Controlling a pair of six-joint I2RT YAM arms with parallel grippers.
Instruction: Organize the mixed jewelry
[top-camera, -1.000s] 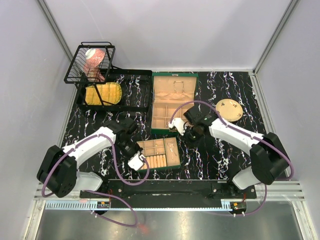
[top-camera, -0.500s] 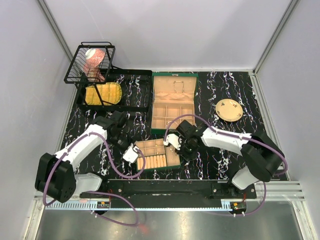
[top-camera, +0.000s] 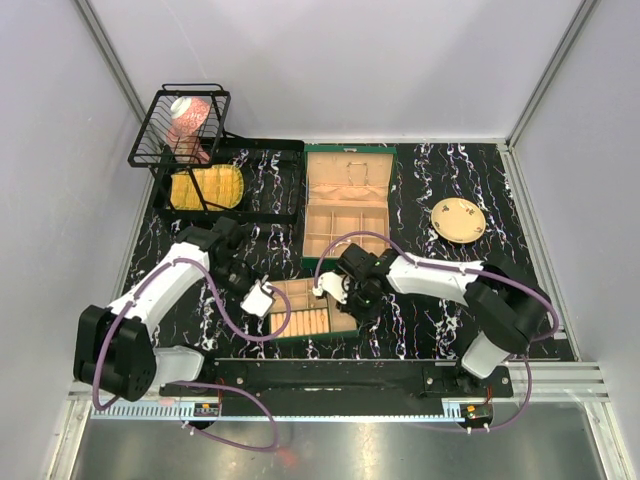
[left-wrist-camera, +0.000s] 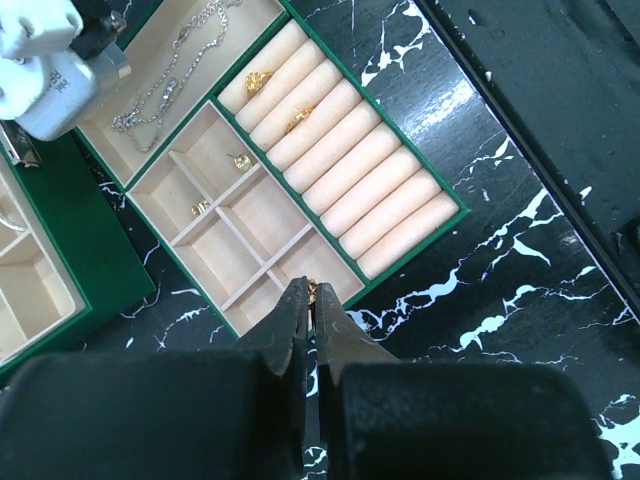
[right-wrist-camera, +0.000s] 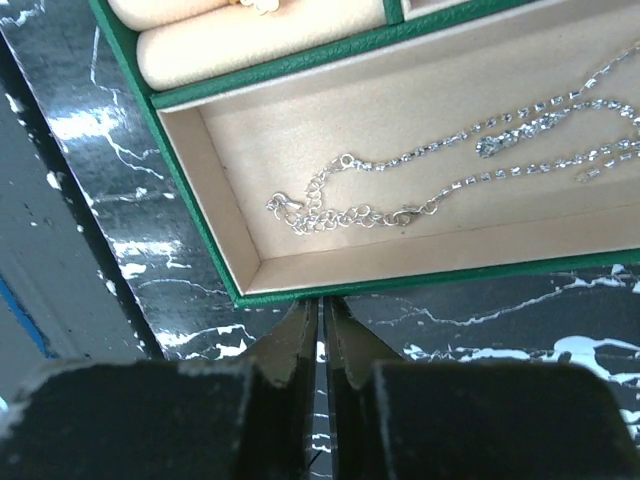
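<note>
Black, white-veined tabletop (top-camera: 430, 170) enclosed by pale grey walls (top-camera: 350, 60), with both arms at the green tray (left-wrist-camera: 420, 232).
Left gripper (left-wrist-camera: 312, 292): jaws pressed together on a small gold piece (left-wrist-camera: 313, 288), with the tray's small compartments just ahead of them. Right gripper (right-wrist-camera: 320, 312): jaws only a thin slit apart, holding nothing; a silver chain (right-wrist-camera: 400, 215) lies in the tray's long compartment just beyond their tips.

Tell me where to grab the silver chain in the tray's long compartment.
I'd grip the silver chain at its looped clasp end near the tray corner. Come straight down: it lies flat on the compartment floor, and the walls block a sideways approach.
</note>
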